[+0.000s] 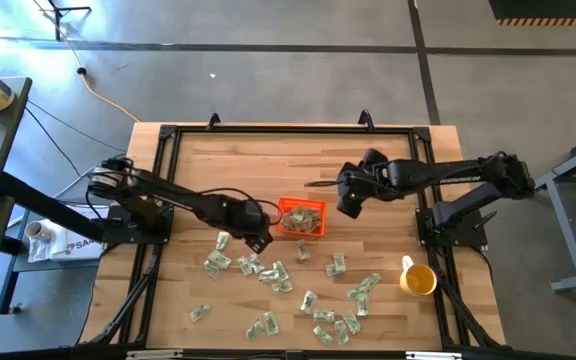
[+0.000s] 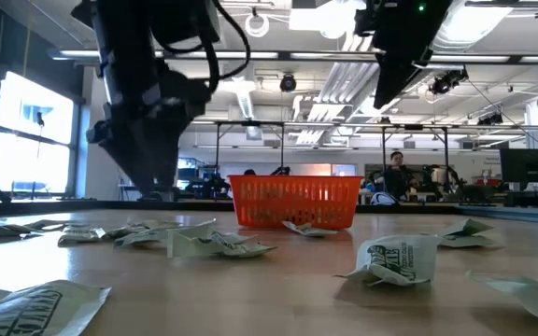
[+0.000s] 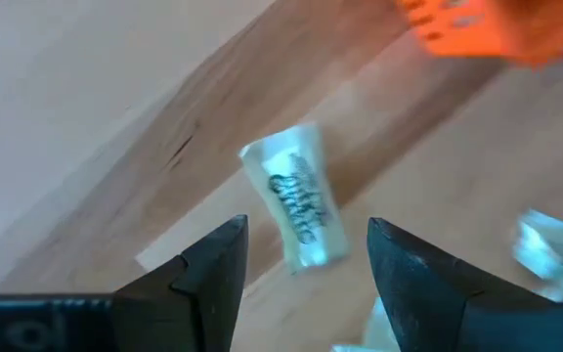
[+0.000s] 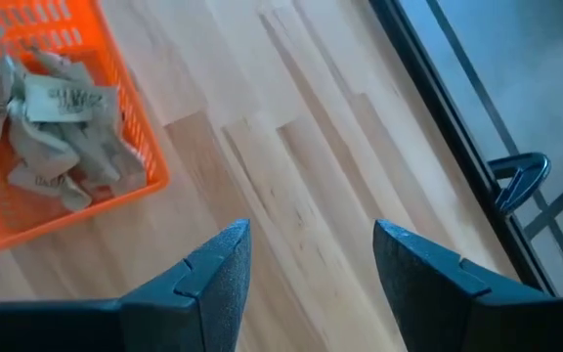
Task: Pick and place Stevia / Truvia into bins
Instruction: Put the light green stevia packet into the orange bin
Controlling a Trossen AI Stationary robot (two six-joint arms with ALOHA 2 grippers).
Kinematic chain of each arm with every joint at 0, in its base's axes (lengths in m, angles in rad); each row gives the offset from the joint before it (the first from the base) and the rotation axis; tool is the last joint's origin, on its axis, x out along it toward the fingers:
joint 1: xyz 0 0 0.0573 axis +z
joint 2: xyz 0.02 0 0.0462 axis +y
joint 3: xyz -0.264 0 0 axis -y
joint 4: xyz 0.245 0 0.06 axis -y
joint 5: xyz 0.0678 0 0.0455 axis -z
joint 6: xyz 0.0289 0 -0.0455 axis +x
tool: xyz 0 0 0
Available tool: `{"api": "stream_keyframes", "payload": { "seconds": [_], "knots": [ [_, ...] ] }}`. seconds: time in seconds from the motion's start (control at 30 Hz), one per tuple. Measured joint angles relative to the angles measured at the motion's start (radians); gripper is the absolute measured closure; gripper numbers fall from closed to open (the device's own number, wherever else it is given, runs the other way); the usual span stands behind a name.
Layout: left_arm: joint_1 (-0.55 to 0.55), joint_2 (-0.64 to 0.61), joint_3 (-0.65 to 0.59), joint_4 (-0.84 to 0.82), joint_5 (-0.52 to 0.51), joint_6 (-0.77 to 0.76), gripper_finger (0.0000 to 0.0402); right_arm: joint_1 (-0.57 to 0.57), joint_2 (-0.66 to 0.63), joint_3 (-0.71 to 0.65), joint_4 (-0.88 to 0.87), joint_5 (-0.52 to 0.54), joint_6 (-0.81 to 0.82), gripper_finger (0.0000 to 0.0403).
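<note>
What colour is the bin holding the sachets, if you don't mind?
Orange-red; the bin shows best in the right wrist view.

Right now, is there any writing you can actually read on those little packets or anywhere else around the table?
Nothing reads in full.
Sachet between the open left jaws: dark script, too blurred to read.
Sachets on the table: printed labels, too blurred to read.
Sachets in the bin: faint print, unreadable.
White sheet beside the table: dark letters that look like "SA", the rest hidden.
Bin, cup: no text visible.
</note>
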Motion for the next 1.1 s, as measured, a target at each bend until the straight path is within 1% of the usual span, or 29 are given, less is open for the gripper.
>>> {"api": "stream_keyframes", "payload": {
  "seconds": [0.07,0.2,0.3,0.37,0.5,0.6,0.7,0.73,0.83,0.97,1.03,1.1],
  "knots": [
    [0.001,0.036,0.000,0.005,-0.007,-0.025,0.0154,-0.015,0.000,0.000,0.009,-0.008,-0.012,0.0196],
    [0.001,0.093,0.002,0.045,-0.007,-0.027,0.0157,-0.037,0.000,0.000,0.010,-0.009,-0.031,0.0197],
    [0.000,0.128,0.004,0.045,-0.004,-0.019,0.0170,-0.047,0.000,0.000,0.008,-0.010,-0.035,0.0196],
    [0.000,0.144,0.005,0.042,-0.001,-0.005,0.0187,-0.048,0.000,0.000,0.006,-0.010,-0.036,0.0197],
    [0.001,0.149,0.004,0.033,-0.018,0.025,0.0246,-0.051,0.000,0.000,-0.002,-0.010,-0.036,0.0196],
    [0.011,0.139,0.004,0.031,-0.050,0.059,0.0304,-0.051,0.000,0.000,-0.020,-0.009,-0.036,0.0196],
    [0.038,0.120,0.001,0.035,-0.049,0.091,0.0364,-0.051,0.000,0.000,-0.059,-0.020,-0.036,0.0197],
    [0.050,0.111,-0.001,0.046,-0.054,0.102,0.0377,-0.051,-0.001,0.000,-0.071,-0.031,-0.036,0.0198],
    [0.094,0.078,-0.002,0.091,-0.095,0.137,0.0377,-0.051,-0.002,0.000,-0.098,-0.085,-0.040,0.0200],
    [0.139,0.022,0.012,0.165,-0.087,0.207,0.0354,-0.034,-0.004,-0.012,-0.108,-0.152,-0.070,0.0205],
    [0.153,0.002,0.038,0.171,-0.086,0.263,0.0359,-0.024,-0.013,-0.043,-0.107,-0.179,-0.073,0.0207],
    [0.156,-0.017,0.073,0.214,-0.085,0.341,0.0375,-0.022,-0.028,-0.091,-0.105,-0.225,-0.058,0.0208]
  ]
}}
